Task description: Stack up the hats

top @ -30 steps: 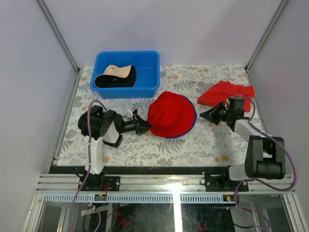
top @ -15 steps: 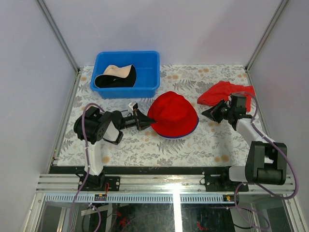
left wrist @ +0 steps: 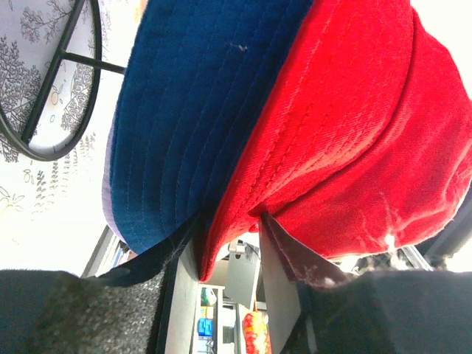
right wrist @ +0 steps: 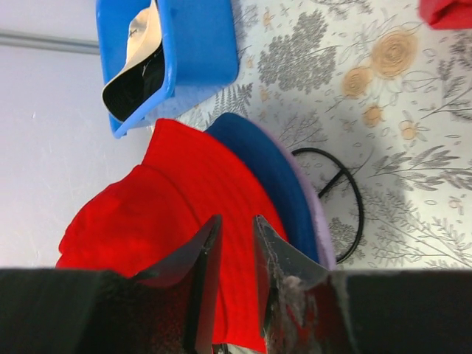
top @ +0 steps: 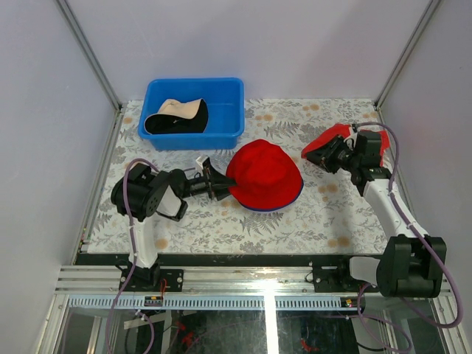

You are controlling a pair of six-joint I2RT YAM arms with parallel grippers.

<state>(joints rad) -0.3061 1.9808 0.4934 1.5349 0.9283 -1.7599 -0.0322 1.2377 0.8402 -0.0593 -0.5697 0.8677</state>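
Observation:
The red hat (top: 264, 175) sits on top of the navy hat (right wrist: 273, 177) and the lavender hat (right wrist: 318, 221) at the table's middle. The navy brim shows under the red one in the left wrist view (left wrist: 192, 110). The beige hat with black lining (top: 177, 116) lies in the blue bin (top: 230, 110). My left gripper (top: 220, 187) is at the stack's left edge. Its jaws are apart, with the red brim (left wrist: 243, 184) hanging between them. My right gripper (top: 318, 156) is raised to the right of the stack, over the red cloth (top: 346, 134). Its jaws are a little apart and empty (right wrist: 234, 221).
A black wire stand (right wrist: 346, 199) lies on the floral tablecloth beside and partly under the stack; it also shows in the left wrist view (left wrist: 44, 96). The blue bin stands at the back left. Grey walls close in the table on three sides.
My right gripper has risen and moved back, over the red cloth. My left gripper shifted slightly toward the back with the hat's left edge.

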